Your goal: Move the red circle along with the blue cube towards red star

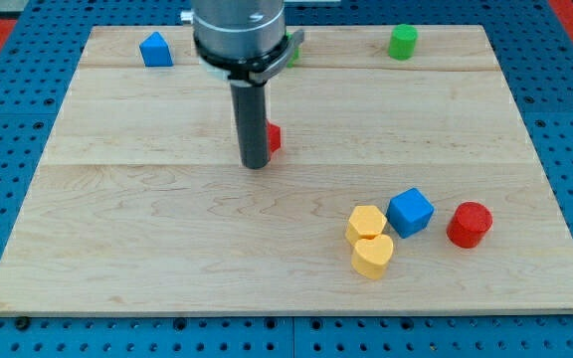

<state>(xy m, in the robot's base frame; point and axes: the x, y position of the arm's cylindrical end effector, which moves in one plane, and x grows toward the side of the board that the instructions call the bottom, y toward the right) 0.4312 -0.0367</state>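
Observation:
The red circle (469,224) is a short cylinder at the view's lower right. The blue cube (410,212) sits just to its left, a small gap between them. The red star (273,137) is near the board's middle, mostly hidden behind my rod, so its shape is hard to make out. My tip (256,165) rests on the board right beside the red star, at its left, far up and left of the blue cube and red circle.
Two yellow blocks (366,223) (372,256) touch each other just left of the blue cube. A blue block (155,49) lies at the top left. A green block (402,42) lies at the top right. Another green block (293,51) peeks from behind the arm.

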